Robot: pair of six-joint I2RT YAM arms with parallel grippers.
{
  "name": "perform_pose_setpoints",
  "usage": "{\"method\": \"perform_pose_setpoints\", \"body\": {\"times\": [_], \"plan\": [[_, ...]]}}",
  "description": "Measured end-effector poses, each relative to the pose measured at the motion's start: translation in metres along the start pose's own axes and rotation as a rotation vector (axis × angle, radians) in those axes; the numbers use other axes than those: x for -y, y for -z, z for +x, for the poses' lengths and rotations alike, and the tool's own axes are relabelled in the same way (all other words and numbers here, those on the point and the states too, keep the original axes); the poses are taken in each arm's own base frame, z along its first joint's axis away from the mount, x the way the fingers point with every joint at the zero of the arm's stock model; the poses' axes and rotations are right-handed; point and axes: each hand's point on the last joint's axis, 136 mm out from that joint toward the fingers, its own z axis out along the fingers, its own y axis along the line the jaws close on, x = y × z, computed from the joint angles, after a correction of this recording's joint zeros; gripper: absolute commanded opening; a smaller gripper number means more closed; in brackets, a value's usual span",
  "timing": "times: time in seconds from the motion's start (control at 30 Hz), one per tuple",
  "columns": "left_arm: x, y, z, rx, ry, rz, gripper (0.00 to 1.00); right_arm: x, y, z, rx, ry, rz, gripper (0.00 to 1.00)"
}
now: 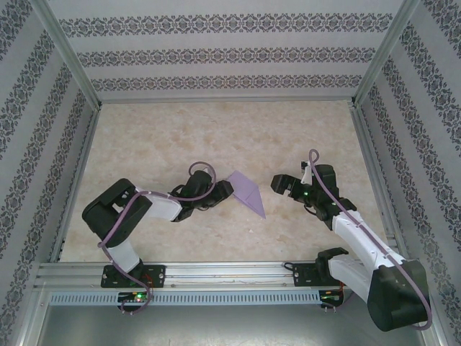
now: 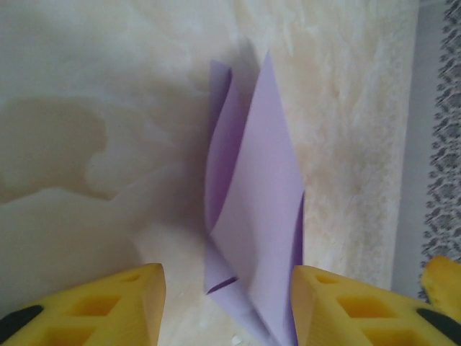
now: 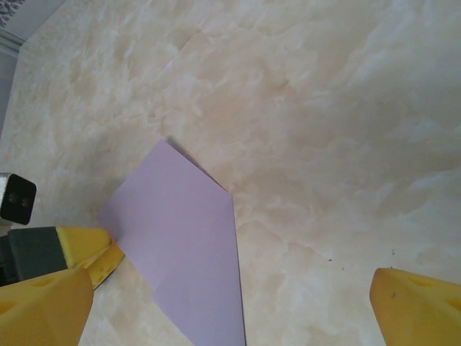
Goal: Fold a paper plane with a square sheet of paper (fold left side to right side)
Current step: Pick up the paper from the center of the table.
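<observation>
Left gripper [image 2: 227, 288] at lilac paper's [image 2: 252, 194] left end, jaws apart, straddling raised folded layers, nothing clamped yet. We'd pinch top flap only, carry it squarely across, match edges. Right gripper [image 3: 232, 303] off paper's right side, spread wide, empty; we'd pin paper with it.

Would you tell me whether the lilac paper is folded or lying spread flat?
Folded: the lilac paper shows overlapping layers with a raised flap in the left wrist view, and a narrow pointed outline from above.
</observation>
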Motion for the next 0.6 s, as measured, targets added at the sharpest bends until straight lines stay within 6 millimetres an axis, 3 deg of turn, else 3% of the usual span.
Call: {"method": "perform_pose_setpoints", "body": {"times": [0.17, 0.33, 0.6], "plan": [[0.010, -0.015, -0.002, 0.010, 0.013, 0.025, 0.39, 0.004, -0.001, 0.006, -0.014, -0.009, 0.001, 0.97], [0.010, -0.022, -0.004, 0.020, 0.023, 0.030, 0.23, 0.006, 0.000, 0.007, -0.016, -0.014, -0.002, 0.95], [0.016, -0.018, -0.006, 0.025, -0.015, 0.037, 0.00, 0.002, 0.003, 0.005, -0.028, -0.006, -0.053, 0.85]]}}
